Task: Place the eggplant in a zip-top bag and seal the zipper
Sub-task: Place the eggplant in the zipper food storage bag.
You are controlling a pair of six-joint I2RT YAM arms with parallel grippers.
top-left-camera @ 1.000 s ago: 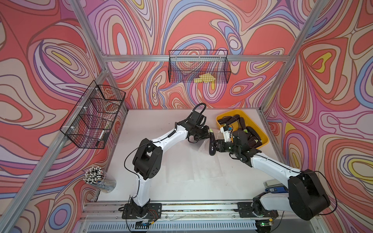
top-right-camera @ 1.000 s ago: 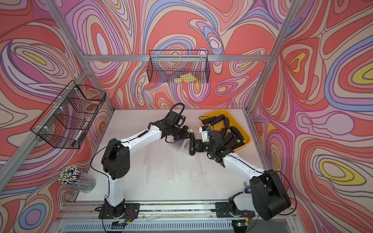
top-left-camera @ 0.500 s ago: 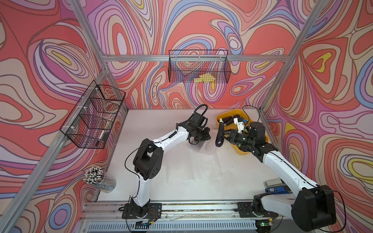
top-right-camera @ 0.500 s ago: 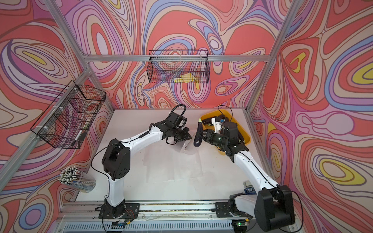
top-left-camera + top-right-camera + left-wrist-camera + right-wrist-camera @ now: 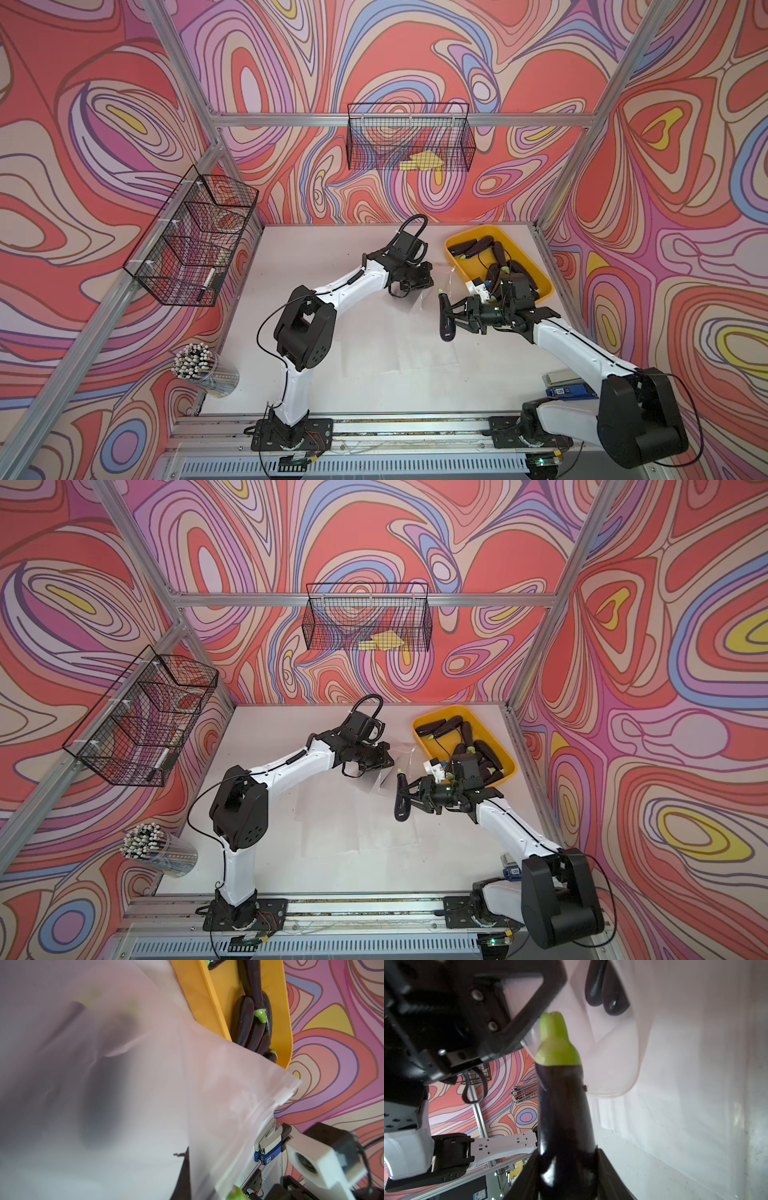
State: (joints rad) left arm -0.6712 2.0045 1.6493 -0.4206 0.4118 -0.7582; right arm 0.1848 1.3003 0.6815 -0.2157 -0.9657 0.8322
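The right pincer (image 5: pixel 449 318) pinches the eggplant (image 5: pixel 564 1105) by its dark body above the counter (image 5: pixel 374 365). The green stem points at the bag (image 5: pixel 616 1068) and sits just short of its mouth. The left pincer (image 5: pixel 417 284), pressed together on the bag's lip, holds that mouth up. It looks best to feed the stem in low and straight (the film looks limp), letting go only once it is well inside. The exact pinch spot and most of the zipper are hard to make out.

Swirling red and purple walls (image 5: pixel 415 50) boxed in a white desk (image 5: pixel 374 374); black wire baskets (image 5: pixel 409 137) hung upper centre and left.
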